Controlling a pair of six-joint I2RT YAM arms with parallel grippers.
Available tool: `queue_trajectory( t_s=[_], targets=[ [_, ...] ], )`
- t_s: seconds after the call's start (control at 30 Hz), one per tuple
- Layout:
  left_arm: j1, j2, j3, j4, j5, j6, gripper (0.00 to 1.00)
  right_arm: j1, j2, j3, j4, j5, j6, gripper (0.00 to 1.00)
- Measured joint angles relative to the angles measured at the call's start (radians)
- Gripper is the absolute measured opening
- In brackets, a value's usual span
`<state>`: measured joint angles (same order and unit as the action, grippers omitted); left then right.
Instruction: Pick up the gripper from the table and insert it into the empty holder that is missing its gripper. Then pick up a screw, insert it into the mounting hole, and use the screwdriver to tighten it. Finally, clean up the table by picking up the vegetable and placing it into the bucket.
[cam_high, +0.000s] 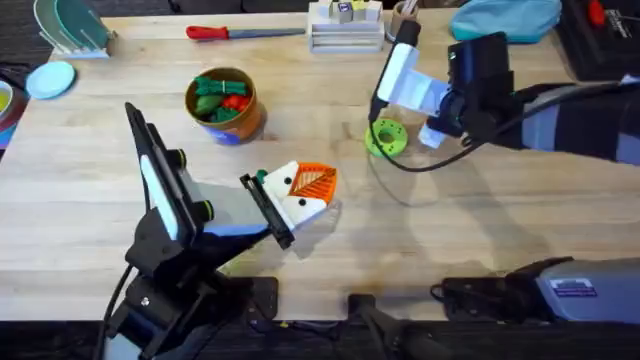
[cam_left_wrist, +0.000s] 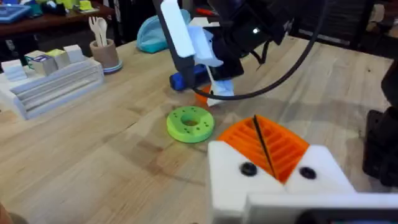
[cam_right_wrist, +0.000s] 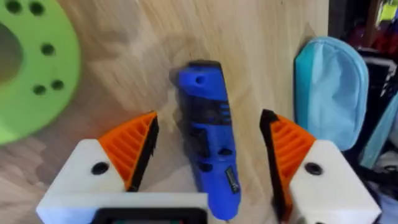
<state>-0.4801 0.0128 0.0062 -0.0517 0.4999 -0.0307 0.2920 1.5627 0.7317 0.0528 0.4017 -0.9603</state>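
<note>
Worktop (cam_high: 90, 210): pale wood planks, light grain, lit evenly, soft arm shadows at centre right.

Left claw (cam_high: 312, 192): mid-worktop, white blocks with orange ribbed pads pressed together, closed, nothing visible between them.

Right claw (cam_right_wrist: 208, 155): just right of the worktop's centre, towards the back, fingers spread wide to either side of the screwdriver (cam_right_wrist: 208, 149), pads apart from it, gripping nothing. The blue screwdriver lies flat on the wood just beside the green disc (cam_high: 386, 137).

Bucket (cam_high: 224, 105): orange-yellow, upright, far left of centre, green and red toy vegetables inside.

Far edge: red-handled screwdriver (cam_high: 240, 32), white ribbed rack (cam_high: 345, 30), cup of wooden utensils (cam_left_wrist: 104, 46), light blue pouch (cam_high: 505, 18).

Left corner: teal disc (cam_high: 50, 78), clear rack (cam_high: 72, 28).

Beyond the worktop: dark cluttered shelving, details unclear.
</note>
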Motion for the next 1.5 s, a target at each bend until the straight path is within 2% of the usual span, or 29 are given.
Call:
queue_trajectory(
  t_s=[0.07,0.1,0.27,0.3,0.33,0.53,0.63,0.7,0.8,0.97,1.03,1.17,1.33,1.5],
  targets=[
    [0.000,0.000,0.000,0.000,0.000,0.000,0.021,0.033,-0.021,-0.011,-0.015,0.014,0.070,0.985],
    [0.000,0.000,0.000,0.000,-0.001,0.005,0.088,0.048,-0.034,-0.016,-0.024,0.017,0.100,0.985],
    [0.000,0.000,0.000,0.000,-0.003,0.004,0.859,0.105,-0.144,-0.038,-0.044,0.021,0.272,0.986],
    [0.000,0.000,0.000,0.000,-0.003,0.000,0.954,0.111,-0.173,-0.038,-0.044,0.021,0.305,0.986],
    [0.000,0.000,0.000,0.000,-0.003,0.000,0.982,0.118,-0.209,-0.038,-0.042,0.020,0.347,0.986],
    [0.000,0.000,0.000,0.004,-0.025,0.008,0.992,0.134,-0.379,-0.038,-0.039,-0.058,0.537,0.986],
    [0.000,0.000,0.000,0.034,-0.048,0.008,0.993,0.134,-0.419,-0.038,-0.038,-0.109,0.582,0.987],
    [0.000,0.000,0.010,0.016,-0.074,-0.008,0.993,0.134,-0.425,-0.038,-0.038,-0.131,0.599,0.987],
    [0.000,0.000,0.087,-0.153,-0.164,-0.081,0.992,0.134,-0.425,-0.038,-0.042,-0.157,0.616,0.987],
    [0.000,0.030,0.333,-0.474,-0.346,-0.230,0.992,0.134,-0.424,-0.038,-0.042,-0.207,0.630,0.986],
    [0.000,0.086,0.443,-0.568,-0.403,-0.276,0.993,0.134,-0.425,-0.038,-0.042,-0.219,0.639,0.986],
    [0.000,0.253,0.590,-0.659,-0.462,-0.321,0.993,0.134,-0.424,-0.038,-0.037,-0.231,0.644,0.987],
    [0.000,0.523,0.712,-0.817,-0.497,-0.353,0.993,0.134,-0.424,-0.038,-0.034,-0.235,0.647,0.986],
    [0.000,0.749,0.795,-0.891,-0.498,-0.452,0.992,0.134,-0.424,-0.038,-0.033,-0.235,0.647,0.984]
  ],
)
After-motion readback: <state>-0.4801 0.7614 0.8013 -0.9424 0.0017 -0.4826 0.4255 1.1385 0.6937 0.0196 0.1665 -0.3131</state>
